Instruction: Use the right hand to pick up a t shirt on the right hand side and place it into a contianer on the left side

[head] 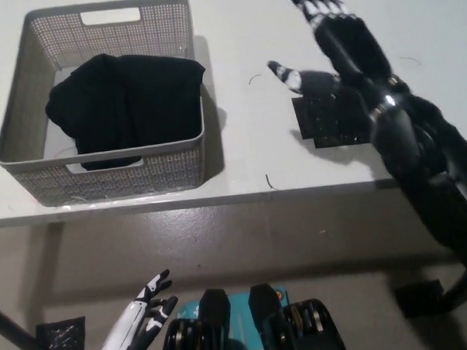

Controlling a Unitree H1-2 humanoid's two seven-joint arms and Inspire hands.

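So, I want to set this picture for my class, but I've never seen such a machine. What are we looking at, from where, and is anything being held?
The camera sits on a humanoid robot's head and looks steeply down at a white table. The black arm entering from the right is the robot's own, and its right hand hovers open above the table, holding nothing. Its white left hand hangs below the table edge, fingers apart, also empty. On the table's left stands a grey perforated basket with a black T-shirt bundled inside. Beneath the right hand lies a flat black square plate. A few small dark threads lie scattered on the table.
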